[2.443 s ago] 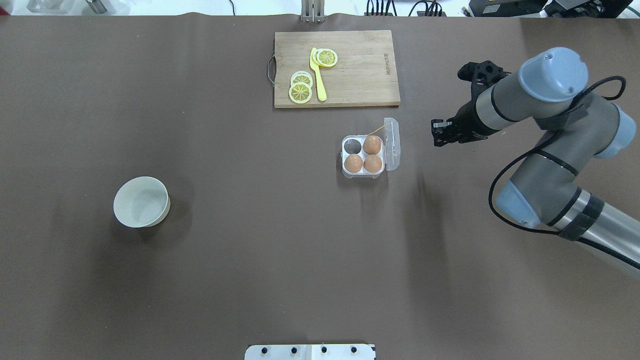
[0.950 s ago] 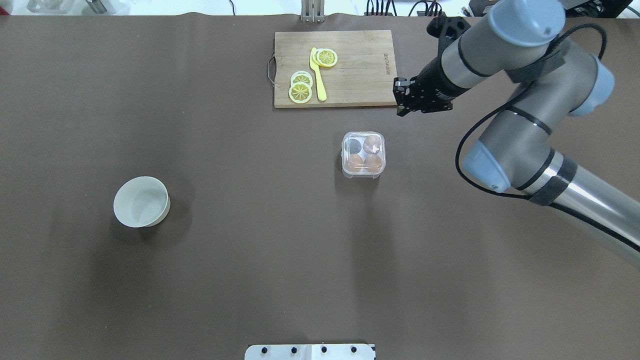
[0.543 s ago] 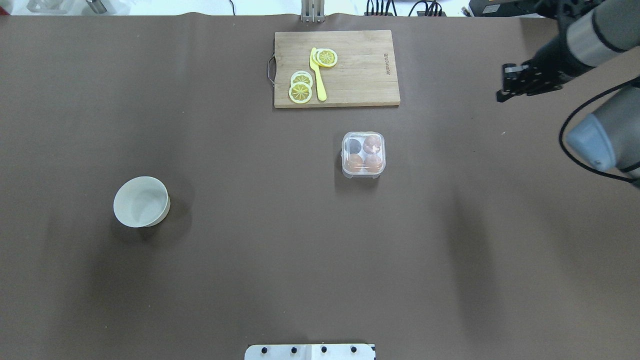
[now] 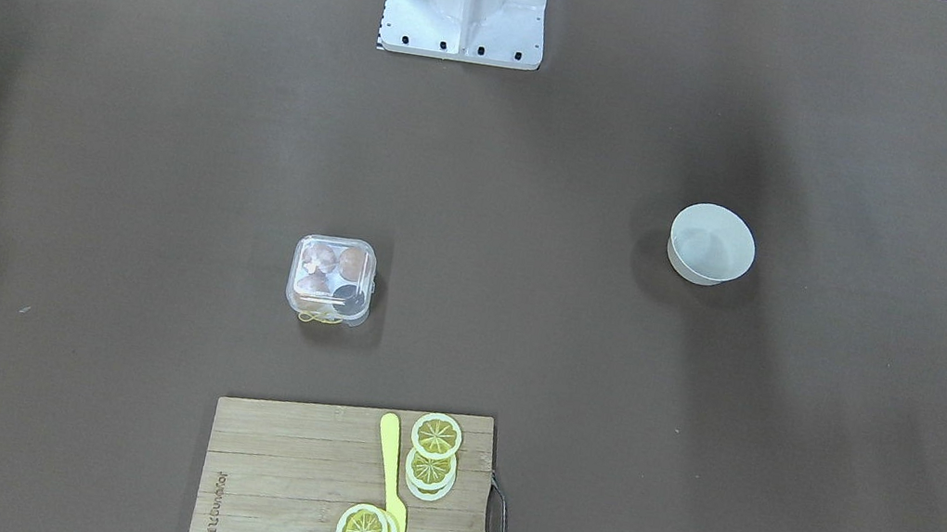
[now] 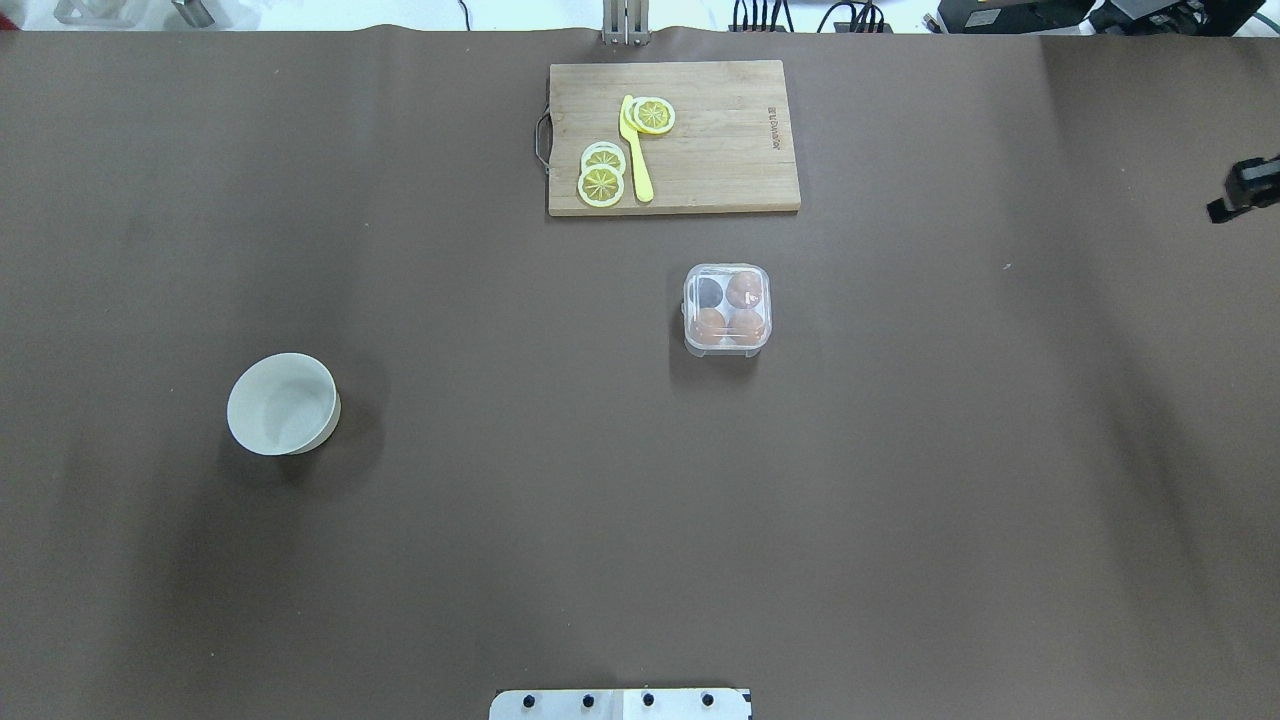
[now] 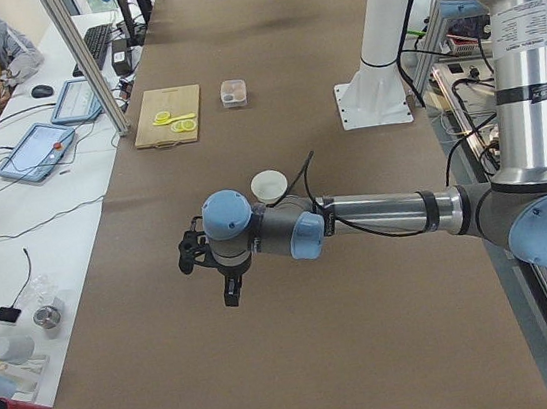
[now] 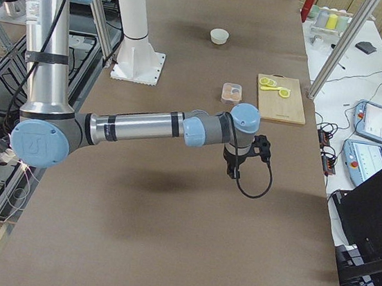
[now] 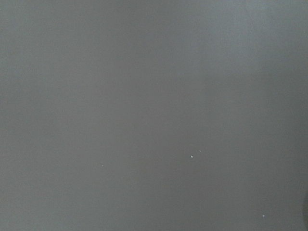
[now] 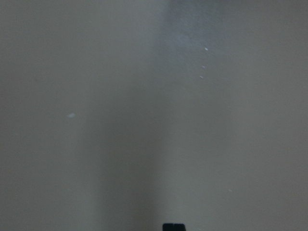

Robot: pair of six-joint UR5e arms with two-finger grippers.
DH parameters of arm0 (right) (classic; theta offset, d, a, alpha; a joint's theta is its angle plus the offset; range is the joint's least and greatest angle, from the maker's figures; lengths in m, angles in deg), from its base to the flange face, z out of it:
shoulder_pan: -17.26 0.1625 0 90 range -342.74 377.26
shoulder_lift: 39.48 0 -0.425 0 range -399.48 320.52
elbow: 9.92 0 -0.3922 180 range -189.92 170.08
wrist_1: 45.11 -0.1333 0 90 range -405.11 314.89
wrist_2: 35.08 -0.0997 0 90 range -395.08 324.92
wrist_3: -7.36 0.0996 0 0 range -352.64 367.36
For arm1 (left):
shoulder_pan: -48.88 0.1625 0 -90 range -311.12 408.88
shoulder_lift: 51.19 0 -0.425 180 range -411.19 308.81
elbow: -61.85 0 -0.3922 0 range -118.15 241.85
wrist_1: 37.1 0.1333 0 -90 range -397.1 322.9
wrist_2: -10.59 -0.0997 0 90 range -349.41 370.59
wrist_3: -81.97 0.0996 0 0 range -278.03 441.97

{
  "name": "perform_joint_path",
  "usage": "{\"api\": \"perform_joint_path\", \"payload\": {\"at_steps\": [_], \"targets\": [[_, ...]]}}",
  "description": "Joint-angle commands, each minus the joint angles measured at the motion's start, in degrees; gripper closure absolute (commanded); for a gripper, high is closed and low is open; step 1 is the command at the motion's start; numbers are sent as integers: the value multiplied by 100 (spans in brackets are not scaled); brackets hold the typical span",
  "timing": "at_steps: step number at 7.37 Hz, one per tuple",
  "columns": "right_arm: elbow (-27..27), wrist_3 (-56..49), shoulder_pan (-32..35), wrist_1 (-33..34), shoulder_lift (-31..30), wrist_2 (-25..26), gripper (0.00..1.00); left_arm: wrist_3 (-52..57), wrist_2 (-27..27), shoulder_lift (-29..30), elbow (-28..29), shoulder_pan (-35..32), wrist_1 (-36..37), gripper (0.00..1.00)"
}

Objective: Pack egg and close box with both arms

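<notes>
The right gripper (image 5: 1224, 206) shows only partly at the table's right edge, and whether its fingers are apart or together cannot be told; the left gripper (image 6: 232, 297) is out of the overhead view. Well apart from both, mid-table, the box (image 5: 727, 308) sits with its lid down over three eggs (image 5: 745, 290), near the cutting board (image 5: 720, 150).

The overhead camera looks down from behind the base (image 5: 620, 703); the front one faces it. Both share the box (image 5: 727, 308) and cutting board (image 5: 730, 150). Side cameras sight along the counter (image 6: 304, 362); wrist cameras hang close over it.
</notes>
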Motion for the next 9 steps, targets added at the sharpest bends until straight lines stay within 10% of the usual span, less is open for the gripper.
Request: {"api": "perform_joint_path", "payload": {"at_steps": [1, 2, 9], "targets": [[-497, -1051, 443, 149, -216, 271, 100, 1156, -326, -40, 25, -342, 923, 2], [-498, -1043, 497, 158, -233, 317, 4, 1152, -413, -92, 43, -370, 1006, 2], [-480, -1035, 541, 298, -146, 423, 0, 1135, -572, -242, -221, -441, 1015, 2]]}}
